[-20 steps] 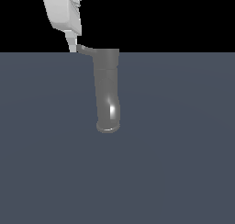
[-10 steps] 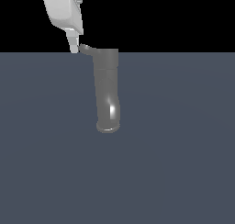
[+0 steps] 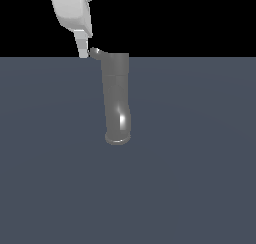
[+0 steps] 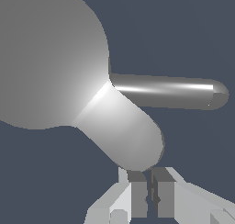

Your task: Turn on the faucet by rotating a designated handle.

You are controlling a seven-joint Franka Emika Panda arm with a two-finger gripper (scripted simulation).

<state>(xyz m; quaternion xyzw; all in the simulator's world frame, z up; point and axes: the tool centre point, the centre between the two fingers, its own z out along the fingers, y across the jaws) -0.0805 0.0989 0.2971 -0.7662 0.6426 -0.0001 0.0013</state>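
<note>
**Q:** Reading the exterior view from its left, what do you meet first?

**A:** You meet the white gripper (image 3: 83, 52), coming down from above; its tip sits just beside the free end of the handle (image 3: 95, 51), apparently touching it, though the view is too coarse for you to be certain; the wrist view shows the fingers (image 4: 137, 198) drawn together with only a thin slit between the dark pads, and nothing held in that slit.

**Q:** Why would you keep them clenched rather than grasping the lever?

**A:** Judged from the pose, you are set to push, not to pinch; a closed pair makes one stiff edge to lean against a thin curved lever, and contact at the lever's far end should turn it most easily.

**Q:** And further toward the exterior view's right?

**A:** The handle runs into the wider collar of the faucet (image 3: 116, 95); the glossy grey tube runs from the collar down the picture, bends slightly, and ends in a rimmed round mouth; it stands on the dark blue-grey counter (image 3: 200, 163), well apart from anything else.

**Q:** How far along is the turning?

**A:** You cannot read the handle's angle against any mark; treat the rotation as not yet shown complete; the risk, as a judgement, is the fingertip slipping off the rounded end.
</note>
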